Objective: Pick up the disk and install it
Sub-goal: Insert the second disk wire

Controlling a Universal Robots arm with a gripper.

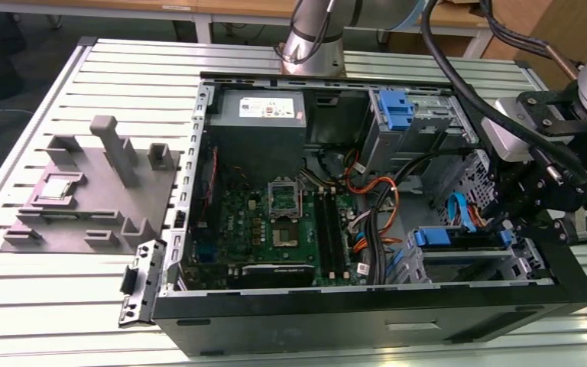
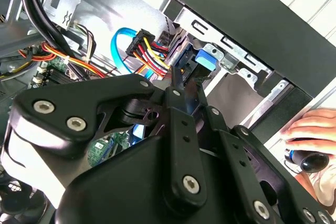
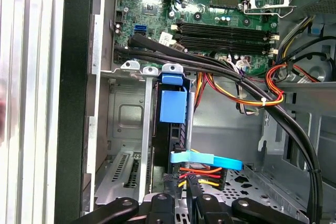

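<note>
The disk (image 3: 172, 139) stands edge-on in the drive bay of the open computer case, its blue bracket (image 3: 172, 104) at the slot's mouth. In the exterior view the same blue bracket (image 1: 457, 238) sits in the bay at the case's near right corner. Red, yellow and black power wires (image 3: 200, 172) and a flat blue data cable (image 3: 206, 159) lie at the disk's back end. My gripper (image 3: 186, 188) hangs just behind that end, beside the wires, fingers slightly open with nothing between them. In the second wrist view the fingertips (image 2: 173, 83) are close to the plug (image 2: 148, 45).
The motherboard (image 1: 283, 222) fills the case floor, with a grey power supply (image 1: 261, 115) at the back. A second blue bracket (image 1: 396, 111) sits in the upper bay. Thick black cables (image 3: 220, 72) cross beside the bay. A person's hand (image 2: 311, 128) rests outside the case wall. A grey fixture (image 1: 89, 191) stands at the exterior view's left.
</note>
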